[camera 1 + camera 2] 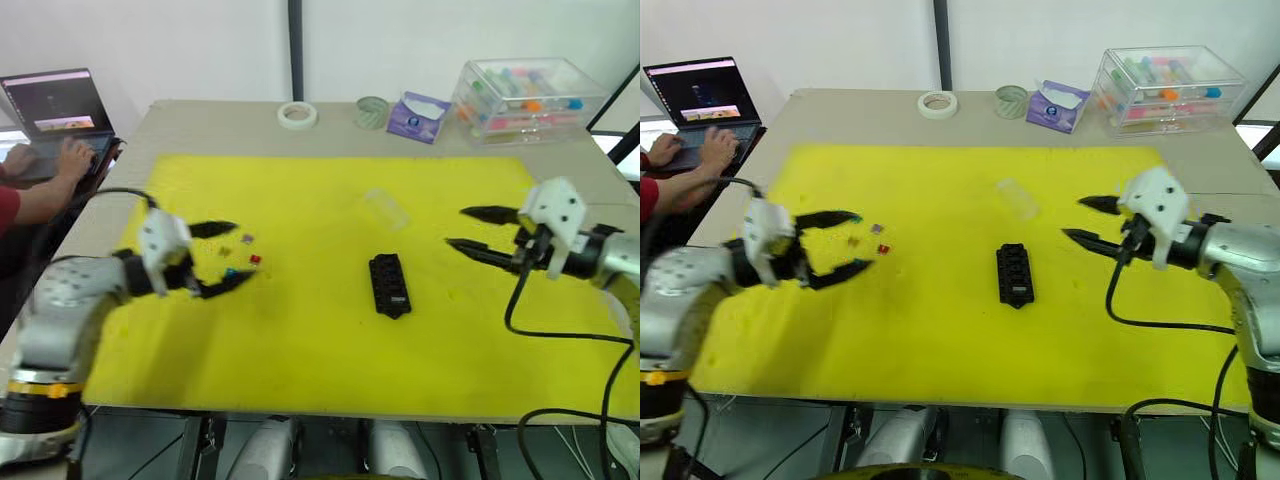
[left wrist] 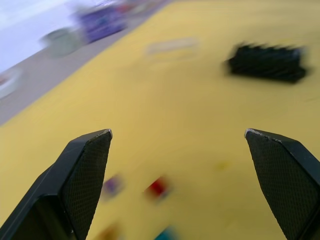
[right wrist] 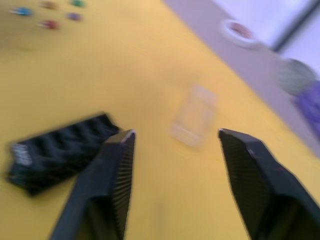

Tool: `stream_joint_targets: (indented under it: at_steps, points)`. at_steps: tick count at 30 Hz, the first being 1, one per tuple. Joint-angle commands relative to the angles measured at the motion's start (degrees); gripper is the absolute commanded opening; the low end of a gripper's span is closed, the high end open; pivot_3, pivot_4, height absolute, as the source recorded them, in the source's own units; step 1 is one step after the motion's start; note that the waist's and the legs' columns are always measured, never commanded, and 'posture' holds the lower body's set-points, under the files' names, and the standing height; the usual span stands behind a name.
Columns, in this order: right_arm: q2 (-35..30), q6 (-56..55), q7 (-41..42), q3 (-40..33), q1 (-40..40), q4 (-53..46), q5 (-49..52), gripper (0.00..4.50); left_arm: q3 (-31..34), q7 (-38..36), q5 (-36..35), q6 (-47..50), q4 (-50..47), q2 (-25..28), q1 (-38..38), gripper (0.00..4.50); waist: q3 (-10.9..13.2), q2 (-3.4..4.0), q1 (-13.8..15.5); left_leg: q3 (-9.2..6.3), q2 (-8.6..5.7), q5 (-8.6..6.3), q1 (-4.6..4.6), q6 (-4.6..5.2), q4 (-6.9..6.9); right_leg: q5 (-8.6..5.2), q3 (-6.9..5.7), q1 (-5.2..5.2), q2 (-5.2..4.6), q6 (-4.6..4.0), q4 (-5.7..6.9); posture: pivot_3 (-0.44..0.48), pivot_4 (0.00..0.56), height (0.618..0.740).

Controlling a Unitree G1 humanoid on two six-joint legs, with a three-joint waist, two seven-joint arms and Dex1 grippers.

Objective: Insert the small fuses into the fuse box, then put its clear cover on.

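The black fuse box [image 1: 390,285] lies on the yellow mat [image 1: 330,330] a little right of centre. The small fuses [image 1: 242,256] are scattered on the mat's left side, red [image 1: 255,260], blue and purple among them. My left gripper [image 1: 223,257] hovers open right over them, its fingers [image 2: 85,175] spread either side of the red fuse [image 2: 157,186]. The clear cover [image 1: 386,208] rests on the mat behind the fuse box. My right gripper [image 1: 468,229] is open to the right of the fuse box, empty, pointing toward it and the clear cover [image 3: 194,116].
Along the table's far edge sit a tape roll [image 1: 297,115], a round glass jar [image 1: 372,111], a purple packet [image 1: 418,116] and a large clear case of coloured tubes [image 1: 525,98]. A person's hands type on a laptop [image 1: 55,112] at the far left.
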Motion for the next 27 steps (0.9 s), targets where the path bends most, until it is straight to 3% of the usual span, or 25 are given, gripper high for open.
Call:
stream_joint_targets:
  at_steps: [1,2,10,15,23,27]
  points:
    - [1.1,-5.1,-1.5,-3.7,2.1,2.5,-1.1,4.21,6.0,2.7,1.1,-2.0,9.5,1.8,-1.1,4.5,0.0,0.0,0.0,0.01,0.0,0.0,0.0,0.0,0.0,0.0,-0.01,0.0,0.0,0.0,0.0,0.0,0.15,0.74]
    - [1.4,-6.0,-2.0,-4.0,2.6,3.3,-1.2,4.49,6.5,3.0,1.8,-3.1,11.8,2.2,-1.4,4.5,0.0,0.01,0.0,0.01,0.0,0.0,0.0,0.0,0.01,0.0,-0.01,0.0,0.0,0.0,0.0,0.0,0.15,0.74]
    - [3.2,-13.0,-5.3,-4.3,4.7,10.4,-3.6,4.49,6.4,7.9,6.3,-6.6,26.4,2.9,-6.0,4.5,0.0,0.01,-0.1,0.01,-0.01,0.0,0.0,-0.01,0.02,0.0,0.0,0.0,-0.02,0.0,0.04,0.0,0.15,0.74]
    - [3.2,-12.6,-5.8,-4.5,4.6,10.1,-2.6,4.49,5.0,8.2,8.0,-6.2,27.7,3.2,-7.9,4.5,0.0,0.01,-0.3,0.01,-0.01,0.01,0.0,-0.02,0.02,0.0,0.03,-0.03,-0.03,0.0,0.08,0.0,0.15,0.74]
    - [3.1,-9.3,-6.5,-4.9,4.1,8.4,0.2,4.49,3.7,15.6,12.9,-7.2,27.6,2.5,-8.6,4.5,0.0,0.01,-0.4,0.01,-0.01,0.01,0.0,-0.02,0.01,0.0,0.06,-0.07,-0.02,0.0,0.11,0.0,0.15,0.74]
    - [3.8,-3.2,-5.5,1.5,-3.9,4.3,4.1,4.49,8.2,6.4,0.0,6.7,23.3,3.4,-9.7,4.5,0.0,0.01,-0.9,0.02,-0.01,0.01,0.0,-0.02,0.04,0.0,0.07,-0.08,-0.02,0.0,0.16,0.0,0.15,0.74]
